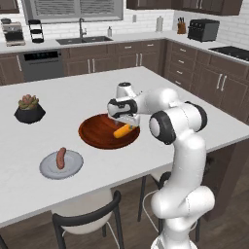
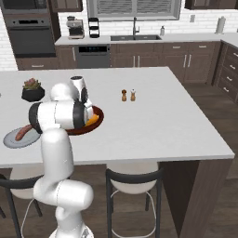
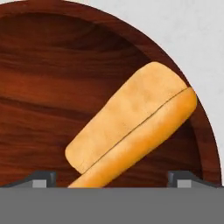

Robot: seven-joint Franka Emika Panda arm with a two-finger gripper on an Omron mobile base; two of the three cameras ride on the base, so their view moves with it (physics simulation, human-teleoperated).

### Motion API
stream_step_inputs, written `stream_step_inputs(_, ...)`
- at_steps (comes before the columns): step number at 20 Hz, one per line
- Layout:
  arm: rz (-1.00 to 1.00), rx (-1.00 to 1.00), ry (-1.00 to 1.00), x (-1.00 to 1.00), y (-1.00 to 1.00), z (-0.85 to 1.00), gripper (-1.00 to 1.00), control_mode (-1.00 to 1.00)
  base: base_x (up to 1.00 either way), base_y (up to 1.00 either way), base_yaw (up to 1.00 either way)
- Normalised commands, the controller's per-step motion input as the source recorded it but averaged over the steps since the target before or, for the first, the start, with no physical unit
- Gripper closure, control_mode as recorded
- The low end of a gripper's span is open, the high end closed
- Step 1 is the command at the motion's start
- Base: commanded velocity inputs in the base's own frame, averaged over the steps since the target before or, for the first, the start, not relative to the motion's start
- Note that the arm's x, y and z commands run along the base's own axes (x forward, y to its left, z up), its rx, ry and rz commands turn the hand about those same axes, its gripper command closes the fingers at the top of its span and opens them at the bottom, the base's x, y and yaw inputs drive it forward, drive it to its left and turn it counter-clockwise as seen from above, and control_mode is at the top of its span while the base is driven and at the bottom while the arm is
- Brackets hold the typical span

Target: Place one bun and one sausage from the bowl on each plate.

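Note:
The reddish-brown wooden bowl point(image 1: 97, 132) sits mid-counter and holds a golden split bun point(image 1: 123, 131). My gripper point(image 1: 126, 123) hangs just above that bun, pointing down. In the hand view its open fingertips point(image 3: 43, 178) straddle the bun point(image 3: 135, 122), which lies diagonally on the bowl point(image 3: 65, 65) floor; nothing is held. Left of the bowl, near the counter's front edge, a light grey plate point(image 1: 74, 166) carries one brown sausage point(image 1: 61, 157). From the right base view the arm hides most of the bowl point(image 2: 98, 114); the bun point(image 2: 93, 119), plate point(image 2: 11, 139) and sausage point(image 2: 22, 134) show.
A black plant pot point(image 1: 29, 112) stands behind the plate at the counter's left. Salt and pepper shakers point(image 2: 128, 95) stand right of the bowl. Dark chairs point(image 1: 87, 221) sit at the counter's near edge. Open counter lies right of the bowl.

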Motion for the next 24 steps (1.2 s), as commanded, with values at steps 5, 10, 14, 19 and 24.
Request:
stream_step_inputs(5,-0.06,-0.09,0.04,0.71,0.00,-0.44,-1.00,-1.00,0.00,0.00,0.00)
stream_step_inputs(10,-0.07,-0.01,0.12,0.06,-0.34,-0.21,-1.00,-1.00,0.00,0.00,0.00)
stream_step_inputs(14,0.00,0.00,-0.01,-0.12,-0.18,0.00,-1.00,-1.00,0.00,0.00,0.00)
stream_step_inputs(19,0.00,0.03,-0.05,-0.13,-0.13,0.08,-1.00,-1.00,0.00,0.00,0.00)
stream_step_inputs(24,-0.01,-0.10,0.09,-0.16,-0.06,-0.47,-1.00,-1.00,0.00,0.00,0.00)
